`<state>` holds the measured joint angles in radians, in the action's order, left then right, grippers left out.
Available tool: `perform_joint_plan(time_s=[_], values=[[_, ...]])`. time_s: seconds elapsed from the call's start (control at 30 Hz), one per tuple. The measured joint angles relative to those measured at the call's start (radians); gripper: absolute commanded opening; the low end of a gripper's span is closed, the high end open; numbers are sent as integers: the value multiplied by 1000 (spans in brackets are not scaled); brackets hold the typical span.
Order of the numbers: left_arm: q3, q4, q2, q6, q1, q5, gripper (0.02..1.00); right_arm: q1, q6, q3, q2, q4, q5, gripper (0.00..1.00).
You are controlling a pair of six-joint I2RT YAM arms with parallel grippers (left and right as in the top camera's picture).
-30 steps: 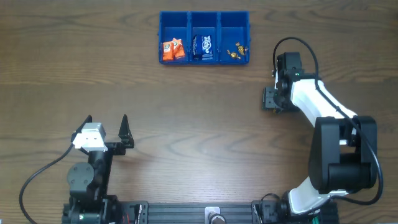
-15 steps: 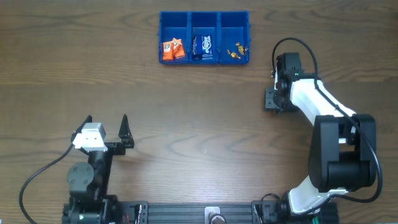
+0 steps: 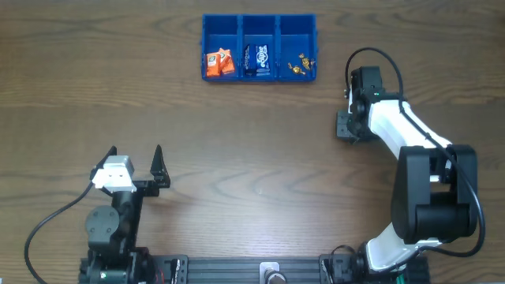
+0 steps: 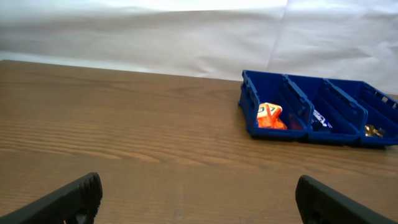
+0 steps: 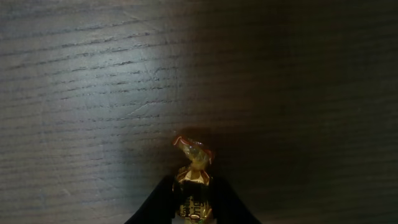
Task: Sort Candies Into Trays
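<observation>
A blue tray (image 3: 259,27) with three compartments stands at the table's far middle: orange candies (image 3: 218,63) in the left one, blue-wrapped ones (image 3: 257,59) in the middle, gold ones (image 3: 301,65) in the right. In the left wrist view the tray (image 4: 292,99) stands far off with the orange candies (image 4: 269,116) showing. My right gripper (image 3: 345,126) points down at the table to the right of the tray, shut on a gold-wrapped candy (image 5: 192,171) just over the wood. My left gripper (image 3: 135,154) rests open at the near left, holding nothing.
Bare wooden tabletop (image 3: 237,142) lies between the two arms and in front of the tray. A white backdrop (image 4: 155,37) rises behind the table's far edge.
</observation>
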<state>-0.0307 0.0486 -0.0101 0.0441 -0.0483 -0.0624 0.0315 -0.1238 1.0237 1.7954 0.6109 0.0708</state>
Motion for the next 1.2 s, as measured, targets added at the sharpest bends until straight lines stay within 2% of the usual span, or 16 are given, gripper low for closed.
perform_joint_plan(time_s=[0.13,0.27,0.4,0.53,0.8,1.07,1.2], values=[[0,0,0,0,0,0,998,31,-2,0,-27,21,-10,148],[0,0,0,0,0,0,998,140,-33,12,-265,58,-23,148],[0,0,0,0,0,0,996,208,-75,204,-381,88,-32,143],[0,0,0,0,0,0,996,227,-93,467,-241,130,-29,141],[0,0,0,0,0,0,996,251,-103,938,245,225,-27,148],[0,0,0,0,0,0,998,253,-103,960,371,197,-27,161],[0,0,0,0,0,0,998,253,-105,962,375,191,-27,281]])
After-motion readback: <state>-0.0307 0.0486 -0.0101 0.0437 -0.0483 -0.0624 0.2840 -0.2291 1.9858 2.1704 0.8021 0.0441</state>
